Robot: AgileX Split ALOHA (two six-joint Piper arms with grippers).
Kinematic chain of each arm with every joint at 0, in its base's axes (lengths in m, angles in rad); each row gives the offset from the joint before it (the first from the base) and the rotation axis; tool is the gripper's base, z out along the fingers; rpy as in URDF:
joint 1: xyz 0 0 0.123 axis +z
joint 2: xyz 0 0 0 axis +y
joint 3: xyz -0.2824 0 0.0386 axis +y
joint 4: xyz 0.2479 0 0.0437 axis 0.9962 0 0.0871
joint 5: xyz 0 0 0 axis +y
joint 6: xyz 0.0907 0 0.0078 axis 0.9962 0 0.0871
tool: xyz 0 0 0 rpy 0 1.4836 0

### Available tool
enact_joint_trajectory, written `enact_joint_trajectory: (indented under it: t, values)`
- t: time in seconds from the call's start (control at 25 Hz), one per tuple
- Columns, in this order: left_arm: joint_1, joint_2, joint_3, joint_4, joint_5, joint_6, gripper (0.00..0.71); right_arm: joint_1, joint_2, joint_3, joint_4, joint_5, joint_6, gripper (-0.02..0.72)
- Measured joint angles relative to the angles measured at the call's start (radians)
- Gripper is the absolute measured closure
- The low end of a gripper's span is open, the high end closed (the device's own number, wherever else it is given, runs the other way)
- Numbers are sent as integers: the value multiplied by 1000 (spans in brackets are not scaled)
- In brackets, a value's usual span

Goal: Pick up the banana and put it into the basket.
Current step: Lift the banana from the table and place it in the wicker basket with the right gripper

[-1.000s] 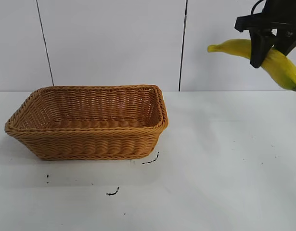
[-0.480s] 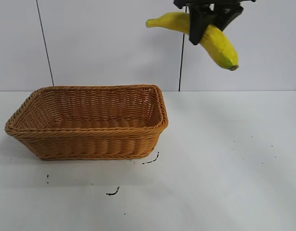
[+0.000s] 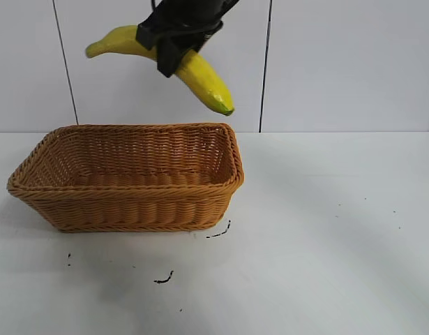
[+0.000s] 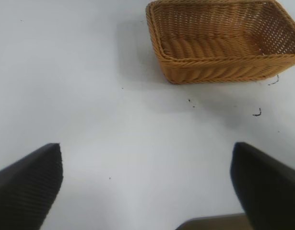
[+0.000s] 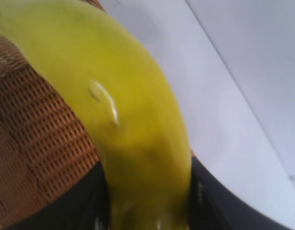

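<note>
white table (image 3: 326,230), grey panelled wall (image 3: 340,63)

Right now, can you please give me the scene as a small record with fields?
banana: in the air above the basket, tilted, greenish tip down
basket: on the white table, nothing inside
right gripper: shut on banana near its middle
left gripper: open, high over bare table, away from basket
task stage: banana not yet in basket

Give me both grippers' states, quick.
Left gripper: open, holding nothing.
Right gripper: shut on the banana, above the basket.
</note>
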Motion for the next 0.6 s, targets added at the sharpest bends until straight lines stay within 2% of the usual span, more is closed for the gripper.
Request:
enact_joint_trajectory:
  t: [0.08, 0.16, 0.6]
  values:
    - [0, 0, 0, 0, 0, 0, 20, 13, 14, -1, -4, -33, -50, 405]
    - [0, 0, 0, 0, 0, 0, 20, 15, 35, -3, -8, -49, -69, 405]
    - [0, 0, 0, 0, 0, 0, 20, 15, 182, -3, 0, -145, -80, 405]
